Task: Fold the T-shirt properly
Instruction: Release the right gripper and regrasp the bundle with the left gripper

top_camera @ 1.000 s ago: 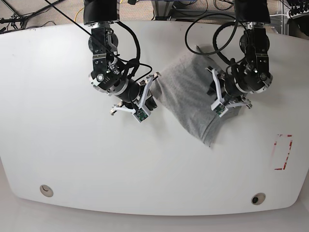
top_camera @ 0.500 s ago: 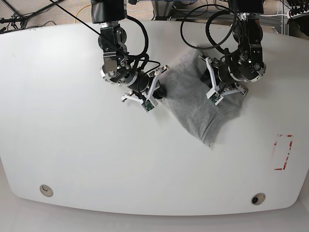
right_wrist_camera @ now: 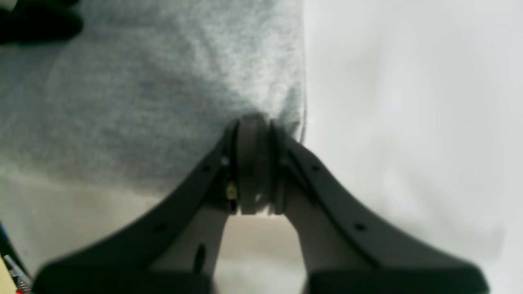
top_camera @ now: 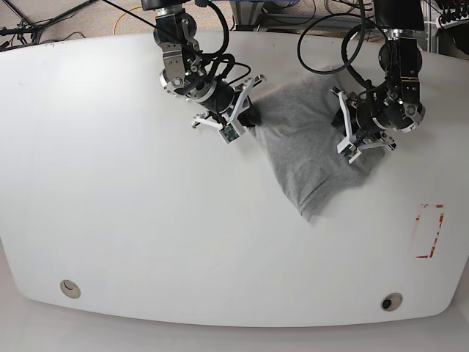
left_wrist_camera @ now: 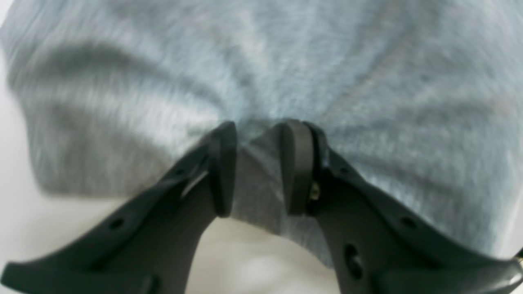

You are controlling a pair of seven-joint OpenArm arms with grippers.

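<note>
The light grey T-shirt (top_camera: 308,158) lies in a broad, slanted piece at the back middle of the white table (top_camera: 110,183); no lettering shows. My right gripper (top_camera: 253,117) is shut on the shirt's left edge; in the right wrist view the gripper (right_wrist_camera: 253,163) pinches the hem of the cloth (right_wrist_camera: 143,81). My left gripper (top_camera: 344,130) is part open on the shirt's right side; in the left wrist view the gripper (left_wrist_camera: 257,163) holds a raised fold of the cloth (left_wrist_camera: 286,61) between its fingers.
A red-outlined rectangle (top_camera: 429,231) is marked on the table at the right. Two round fittings (top_camera: 69,288) (top_camera: 390,301) sit near the front edge. Cables (top_camera: 322,29) hang over the back edge behind the arms.
Both grippers have moved toward the back of the table with the shirt in their grip. The shirt has shifted back and stayed about as wide; its lower corner has slid slightly left.
</note>
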